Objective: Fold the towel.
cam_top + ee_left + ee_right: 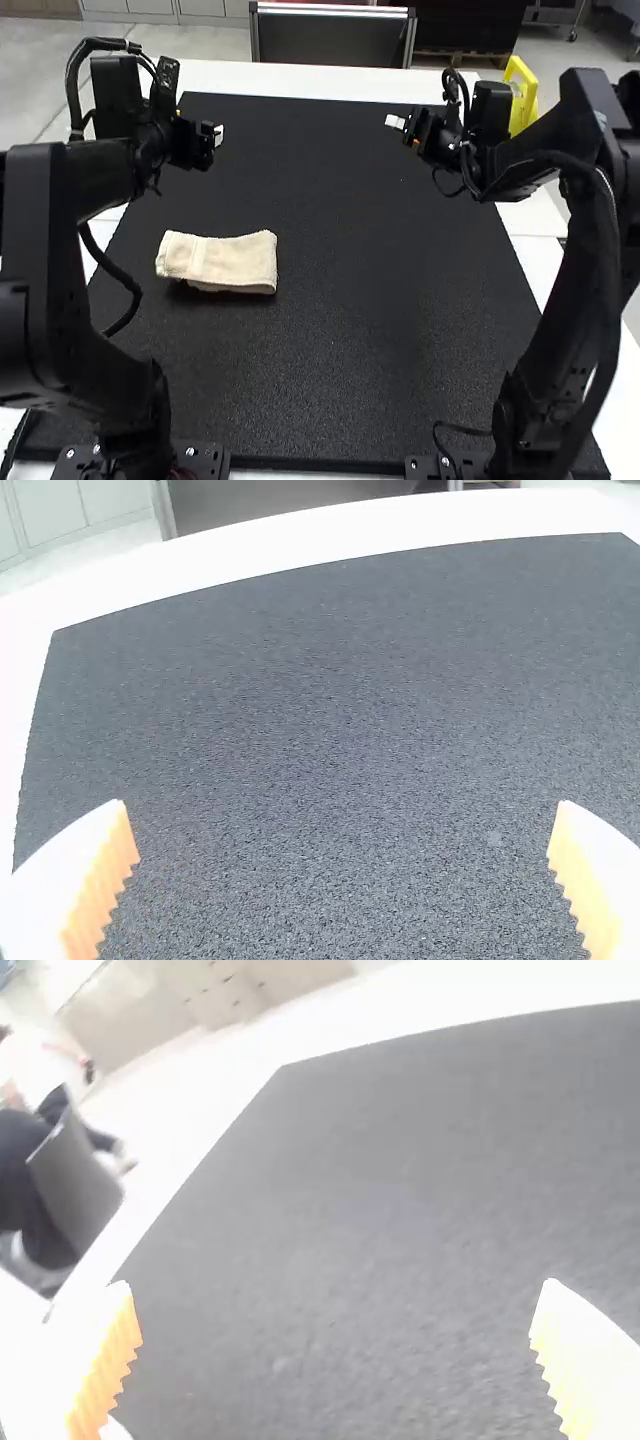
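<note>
1. Nearest to the high camera stand the left arm (35, 270) and the right arm (590, 230), one at each side.
2. Towel (222, 260) lies on the left half of the black mat (350, 310), folded into a narrow strip, with some lower layer showing under its near edge.
3. Left gripper (214, 135) is over the mat, farther away than the towel; its fingers are wide apart, holding nothing.
4. Right gripper (393, 123) is over the far right part, also spread wide and empty.
</note>
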